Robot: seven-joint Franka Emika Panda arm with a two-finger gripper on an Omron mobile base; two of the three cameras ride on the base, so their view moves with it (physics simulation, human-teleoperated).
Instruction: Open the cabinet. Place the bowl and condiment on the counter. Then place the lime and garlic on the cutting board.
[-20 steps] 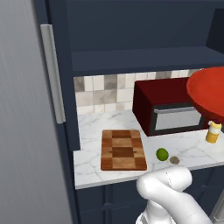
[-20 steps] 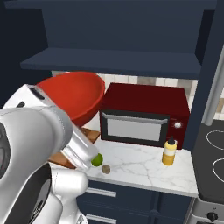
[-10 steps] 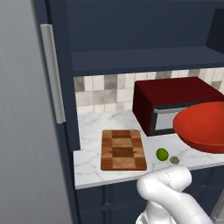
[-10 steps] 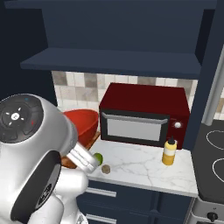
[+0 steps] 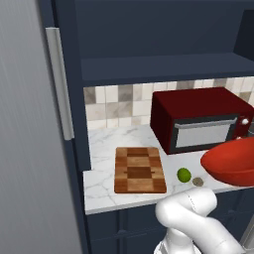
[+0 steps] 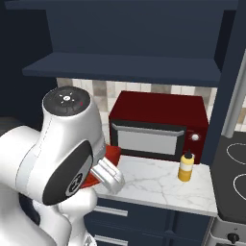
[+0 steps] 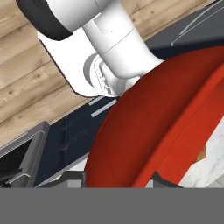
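Observation:
The glossy red bowl (image 5: 230, 161) hangs low over the right front of the marble counter (image 5: 99, 191), just right of the garlic (image 5: 198, 182) and the green lime (image 5: 184, 174). Left of them lies the wooden cutting board (image 5: 140, 169). In the hand view the bowl (image 7: 153, 131) looms large, tilted, with my gripper (image 7: 120, 180) shut on its rim. A red sliver of the bowl (image 6: 113, 153) peeks out behind my arm. The yellow condiment (image 6: 186, 166) stands upright on the counter (image 6: 153, 185) in front of the microwave. The cabinet door (image 5: 30, 149) stands open at the left.
A dark red microwave (image 5: 198, 119) takes up the back right of the counter. The cabinet's navy shelf (image 5: 163, 67) runs above it. The door's silver bar handle (image 5: 59, 82) juts out at the left. A stove top (image 6: 235, 168) lies right of the condiment.
The bowl has come down from high at the right to just above the counter's front right. My arm has swung and lowered with it. The lime, garlic, board and bottle have stayed put.

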